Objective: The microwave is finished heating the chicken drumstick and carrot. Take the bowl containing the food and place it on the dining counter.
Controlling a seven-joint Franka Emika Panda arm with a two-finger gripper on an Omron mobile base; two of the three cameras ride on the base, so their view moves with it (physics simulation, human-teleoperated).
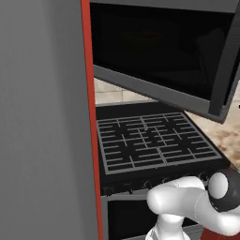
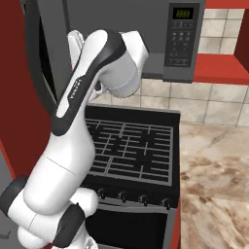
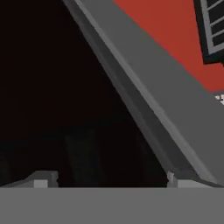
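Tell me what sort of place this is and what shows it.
A kitchen, rendered. A stove with a grated top stands below a microwave with a button panel, its door swung open. Beside the stove runs a marble counter backed by tiled wall.

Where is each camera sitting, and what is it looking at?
Left base view: behind the arm's left, looking forward and down at the stovetop and open microwave; the white arm shows at lower right.
Right base view: behind its right, same stovetop and microwave; the arm rises from lower left.
Hand view: on the hand, facing the microwave's dark inside; fingertips at bottom.
Both base views share the stovetop.
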